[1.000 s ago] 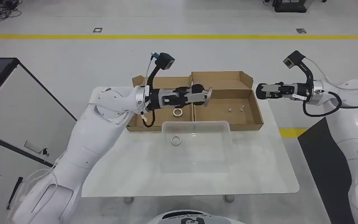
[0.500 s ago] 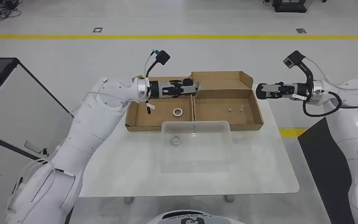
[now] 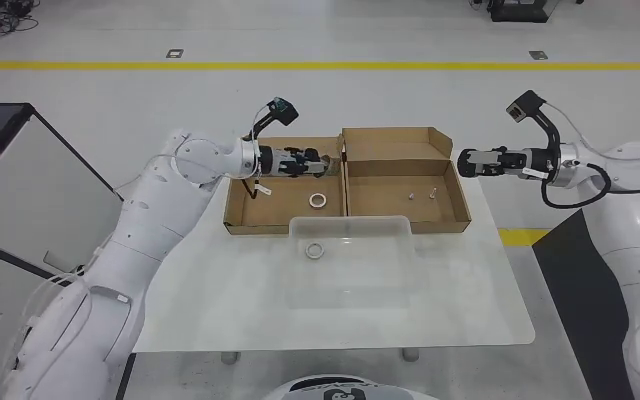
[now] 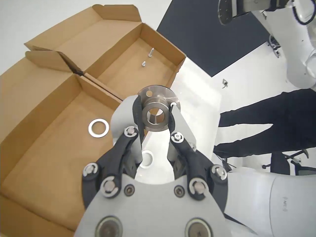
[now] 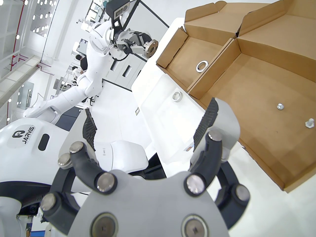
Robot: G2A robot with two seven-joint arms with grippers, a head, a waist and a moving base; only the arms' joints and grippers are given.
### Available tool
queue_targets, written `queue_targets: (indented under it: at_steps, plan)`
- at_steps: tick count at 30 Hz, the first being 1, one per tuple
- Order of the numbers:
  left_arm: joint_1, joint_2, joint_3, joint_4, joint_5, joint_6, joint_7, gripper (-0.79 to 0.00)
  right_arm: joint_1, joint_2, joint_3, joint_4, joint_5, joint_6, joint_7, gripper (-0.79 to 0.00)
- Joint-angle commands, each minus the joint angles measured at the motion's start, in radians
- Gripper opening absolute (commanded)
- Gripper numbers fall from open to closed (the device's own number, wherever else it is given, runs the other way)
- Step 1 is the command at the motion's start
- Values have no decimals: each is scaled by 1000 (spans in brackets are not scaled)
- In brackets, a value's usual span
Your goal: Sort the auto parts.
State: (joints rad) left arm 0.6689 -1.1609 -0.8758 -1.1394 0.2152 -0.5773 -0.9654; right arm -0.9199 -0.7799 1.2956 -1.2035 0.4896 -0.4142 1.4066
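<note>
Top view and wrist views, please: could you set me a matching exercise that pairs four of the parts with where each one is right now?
Parts:
1. flanged hub
2. flat washer
3. thick ring
4. two bolts

Places:
A. in the right-hand cardboard box
B. in the clear tray
C. in the left gripper, held above the table
D. in the left-hand cardboard box

Pairs: 1-C, 2-D, 3-B, 4-A.
</note>
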Motion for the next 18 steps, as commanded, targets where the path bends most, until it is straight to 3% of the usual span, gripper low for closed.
queue_targets:
  at_steps: [1, 18]
  plan:
    - [-9, -1, 11, 21, 46, -25, 5, -785, 0, 0, 0, 0, 0, 0, 0, 0]
    - [-62, -31, 115, 192, 300, -69, 90, -785, 0, 0, 0, 0, 0, 0, 0, 0]
